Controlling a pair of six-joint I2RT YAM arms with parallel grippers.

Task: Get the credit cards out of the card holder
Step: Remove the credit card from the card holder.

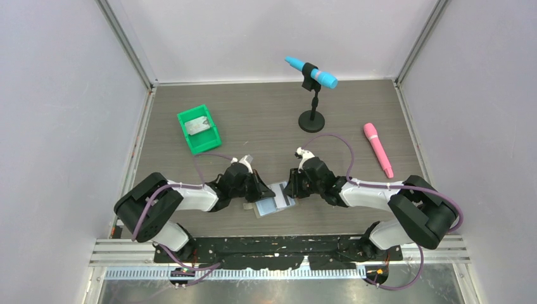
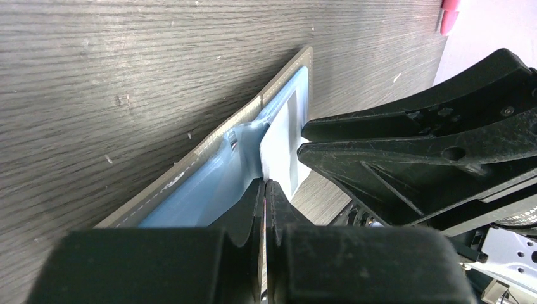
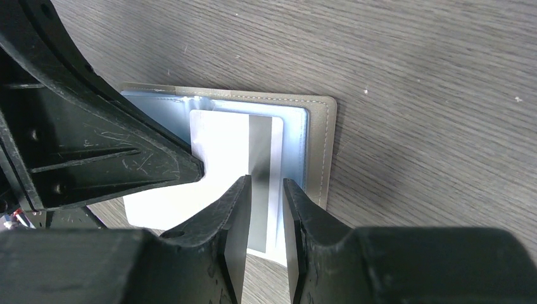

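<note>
The card holder (image 1: 277, 204) lies open at the near middle of the tabletop (image 1: 253, 114), a white card (image 3: 221, 145) sticking out of its blue pocket (image 3: 158, 111). Left jaws are pressed shut at the pocket's edge; right jaws stand narrowly parted over the card. Thin, stiff, slick, I'd say: pinch its free edge.

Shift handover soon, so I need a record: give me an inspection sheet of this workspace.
Surface: grey wood-grain table.
Job's things: holder open flat; one card partly out.
Clutter: green bin, blue mic on stand, pink mic.
Grippers: left gripper shut on card's edge; right gripper open over card.
Cables: purple cables loop along both arms.
Surroundings: pale walls, metal frame.
</note>
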